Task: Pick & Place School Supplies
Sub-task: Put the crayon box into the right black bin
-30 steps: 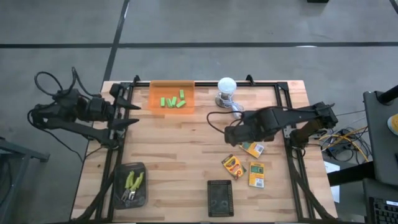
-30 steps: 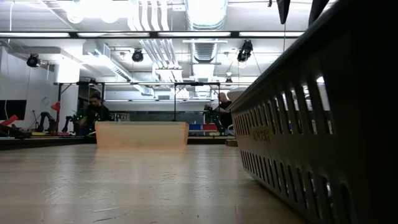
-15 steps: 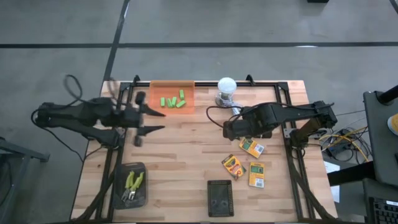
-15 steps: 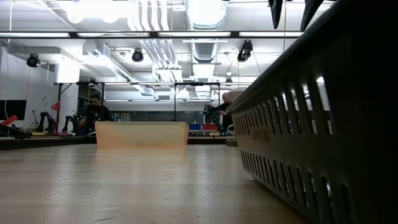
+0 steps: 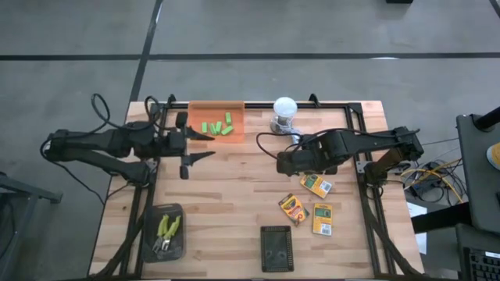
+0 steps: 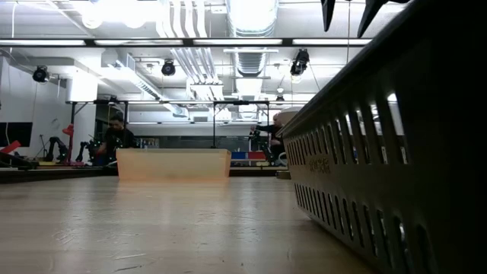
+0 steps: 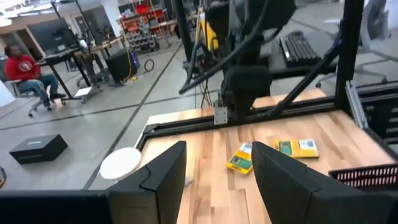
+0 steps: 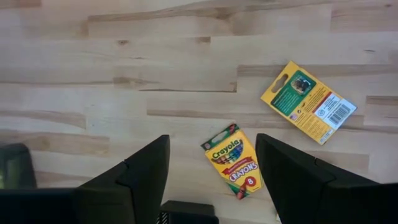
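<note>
Three crayon boxes lie flat on the wooden table: one (image 5: pixel 316 184) (image 8: pixel 309 102), one (image 5: pixel 292 208) (image 8: pixel 235 160) and one (image 5: pixel 323 218). Several green blocks (image 5: pixel 217 126) lie in the orange tray (image 5: pixel 216 113) at the far edge. Two green-handled pliers (image 5: pixel 166 228) rest in the dark tray (image 5: pixel 150 248) at the near left. My right gripper (image 5: pixel 284 161) (image 8: pixel 214 186) hangs open, pointing down, high above the table just left of the crayon boxes. My left gripper (image 5: pixel 205 145) (image 7: pixel 217 180) is open and level, near the orange tray's near-left corner, holding nothing.
A white bulb-like object (image 5: pixel 284 108) with a cable stands at the far edge, right of the orange tray. A black slotted basket (image 5: pixel 276 248) (image 6: pixel 396 152) sits at the near edge. Bare wood lies between the two arms. People sit in the room beyond.
My left gripper has moved a little to the right over the table beside the orange tray, and stays open. The supplies have not moved.
</note>
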Action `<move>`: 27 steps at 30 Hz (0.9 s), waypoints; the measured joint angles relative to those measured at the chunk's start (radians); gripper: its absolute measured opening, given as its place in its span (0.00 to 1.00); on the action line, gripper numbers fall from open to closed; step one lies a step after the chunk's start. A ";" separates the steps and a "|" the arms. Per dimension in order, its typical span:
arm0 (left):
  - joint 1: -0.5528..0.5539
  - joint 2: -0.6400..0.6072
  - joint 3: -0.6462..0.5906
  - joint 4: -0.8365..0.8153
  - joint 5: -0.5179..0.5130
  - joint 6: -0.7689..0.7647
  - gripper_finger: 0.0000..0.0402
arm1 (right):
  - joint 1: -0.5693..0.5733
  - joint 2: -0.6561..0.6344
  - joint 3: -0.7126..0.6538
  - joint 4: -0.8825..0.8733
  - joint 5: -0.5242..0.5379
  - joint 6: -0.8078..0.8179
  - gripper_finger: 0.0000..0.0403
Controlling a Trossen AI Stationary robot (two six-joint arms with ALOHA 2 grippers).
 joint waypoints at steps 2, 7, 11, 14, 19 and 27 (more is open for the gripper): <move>0.006 0.000 0.000 0.000 0.051 0.005 0.47 | 0.000 0.000 0.000 0.000 0.000 0.004 0.59; 0.039 0.000 -0.033 -0.003 0.138 0.049 0.47 | -0.001 0.000 0.000 0.012 0.000 0.012 0.60; 0.103 -0.002 -0.065 -0.004 0.138 0.046 0.47 | -0.001 0.000 0.000 0.016 0.000 0.008 0.61; 0.169 -0.001 -0.092 0.008 0.185 0.044 0.47 | -0.001 0.000 0.000 0.015 0.000 0.007 0.60; 0.280 -0.004 -0.166 0.122 0.329 0.023 0.47 | -0.001 0.000 0.000 0.017 -0.001 -0.007 0.59; 0.387 -0.007 -0.225 0.246 0.367 0.076 0.47 | -0.002 0.000 0.000 0.080 0.055 0.008 0.61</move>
